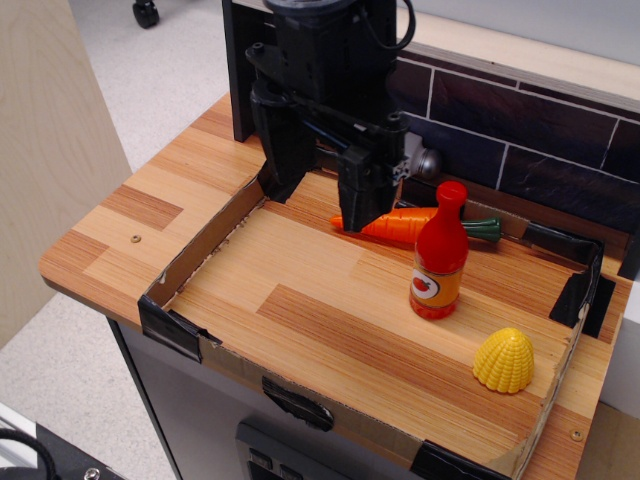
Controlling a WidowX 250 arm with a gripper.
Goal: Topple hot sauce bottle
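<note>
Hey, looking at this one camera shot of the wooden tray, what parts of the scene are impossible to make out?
- Carrot: its left end is hidden behind the gripper, its middle behind the hot sauce bottle.
- Arm above the gripper: cut off by the top edge.
- Bottle label emblem: too small to identify.
- Yellow toy: far side unseen.

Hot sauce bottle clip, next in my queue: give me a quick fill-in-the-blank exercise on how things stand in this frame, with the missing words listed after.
1. The hot sauce bottle stands ____ on the wooden tray floor, not yet toppled.
2. The orange toy lying behind the bottle is a ____.
3. The yellow ridged dome toy sits nearer the tray's ____ edge than the bottle does.
4. The gripper hangs over the tray's ____ edge, apart from the bottle.

Missing words: upright; carrot; front; back
</note>
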